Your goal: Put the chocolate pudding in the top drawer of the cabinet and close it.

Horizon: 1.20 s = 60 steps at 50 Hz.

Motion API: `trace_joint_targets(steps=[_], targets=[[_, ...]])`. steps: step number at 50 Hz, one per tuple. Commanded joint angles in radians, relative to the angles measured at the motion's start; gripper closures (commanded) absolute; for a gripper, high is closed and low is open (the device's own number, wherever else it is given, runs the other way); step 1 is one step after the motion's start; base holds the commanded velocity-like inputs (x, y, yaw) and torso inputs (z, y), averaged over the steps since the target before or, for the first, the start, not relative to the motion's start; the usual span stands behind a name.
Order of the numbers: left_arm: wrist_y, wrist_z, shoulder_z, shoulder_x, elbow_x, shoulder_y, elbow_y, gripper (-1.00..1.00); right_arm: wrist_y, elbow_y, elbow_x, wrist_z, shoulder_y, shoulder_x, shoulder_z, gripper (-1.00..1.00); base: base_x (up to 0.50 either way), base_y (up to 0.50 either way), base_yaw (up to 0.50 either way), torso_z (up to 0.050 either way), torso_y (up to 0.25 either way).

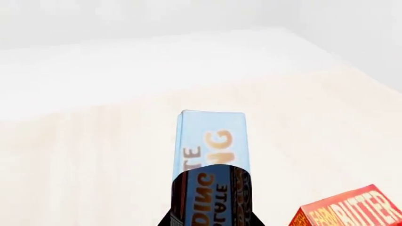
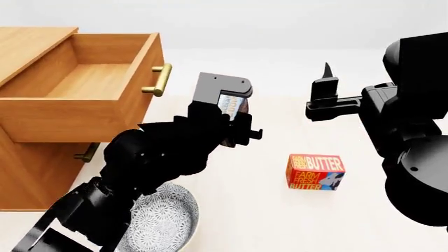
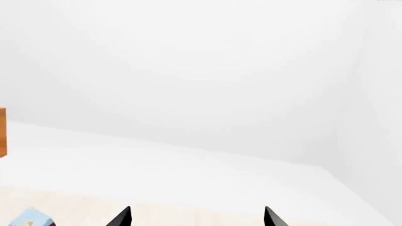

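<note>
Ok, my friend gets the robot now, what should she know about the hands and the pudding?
Left gripper: shut on the chocolate pudding, held up in the air, to the right of the top drawer.
Right gripper: open, holding nothing, raised off to the right.
The top drawer of the cabinet is pulled out and looks empty.
A butter box and a patterned bowl sit on the surface; leave them.
Done: drawer opened, pudding picked up.
Left: carry the pudding over the drawer, let go, push the drawer shut.
</note>
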Motion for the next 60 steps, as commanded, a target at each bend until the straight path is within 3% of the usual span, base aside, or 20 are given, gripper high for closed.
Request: trace_joint_targets(steps=[1, 13, 23, 33, 60], targets=[[-0.077, -0.091, -0.054, -0.044, -0.105, -0.066, 0.192, 1.00, 0.007, -0.010, 0.027, 0.019, 0.009, 0.004, 0.007, -1.00, 0.00, 0.00, 0.00, 0.000, 0.000], [-0.157, -0.198, -0.167, -0.097, -0.231, -0.260, 0.287, 1.00, 0.013, -0.024, 0.063, 0.041, 0.021, 0.011, 0.020, -1.00, 0.00, 0.00, 0.00, 0.000, 0.000], [-0.179, -0.219, -0.207, -0.152, -0.201, -0.424, 0.208, 1.00, 0.015, -0.034, 0.087, 0.058, 0.023, 0.020, 0.030, -1.00, 0.00, 0.00, 0.00, 0.000, 0.000], [-0.192, -0.161, -0.182, -0.206, -0.112, -0.551, 0.054, 1.00, 0.004, -0.040, 0.085, 0.055, 0.011, 0.027, 0.034, -1.00, 0.00, 0.00, 0.00, 0.000, 0.000], [-0.120, -0.043, -0.046, -0.275, 0.116, -0.594, -0.218, 1.00, -0.025, -0.048, 0.068, 0.041, -0.024, 0.045, 0.042, -1.00, 0.00, 0.00, 0.00, 0.000, 0.000]])
